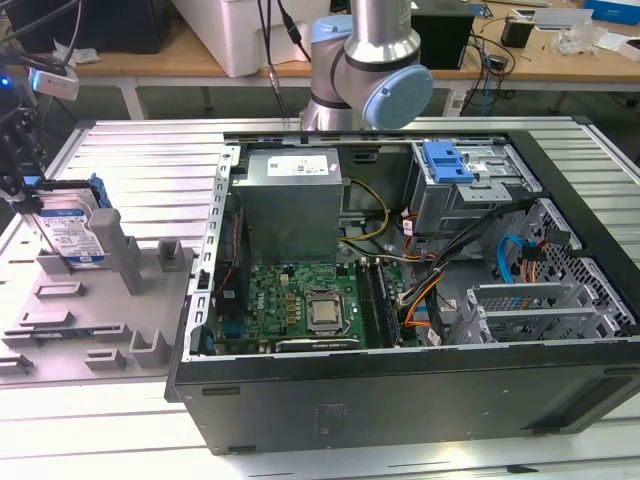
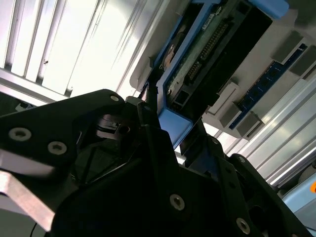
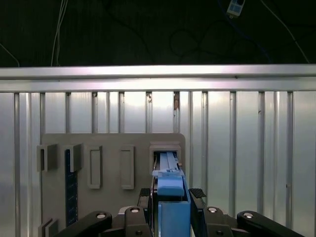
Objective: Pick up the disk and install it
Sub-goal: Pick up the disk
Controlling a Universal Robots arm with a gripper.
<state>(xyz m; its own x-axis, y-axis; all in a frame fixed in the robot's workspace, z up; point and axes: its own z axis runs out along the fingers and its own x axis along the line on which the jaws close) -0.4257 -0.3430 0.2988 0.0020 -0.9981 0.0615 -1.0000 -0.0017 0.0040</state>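
The silver rectangular disk in its blue plastic carrier [image 1: 75, 233] is gripped edgewise, on the carrier, by the hand [image 3: 173, 196]. It is judged stiff, fairly heavy and shock-sensitive, so the carrier edges are preferred.

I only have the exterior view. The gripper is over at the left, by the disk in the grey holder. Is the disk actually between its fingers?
Observer: Yes. In the first wrist view the disk fills the space between the gripper's fingers, and no gap shows on either side.
Operator: Is it out of the holder?
Observer: No. In the first wrist view its far end sits inside a raised slot of the grey holder.
Operator: What's on the side facing away from me?
Observer: The second wrist view shows a bare circuit board with a row of connector pins.
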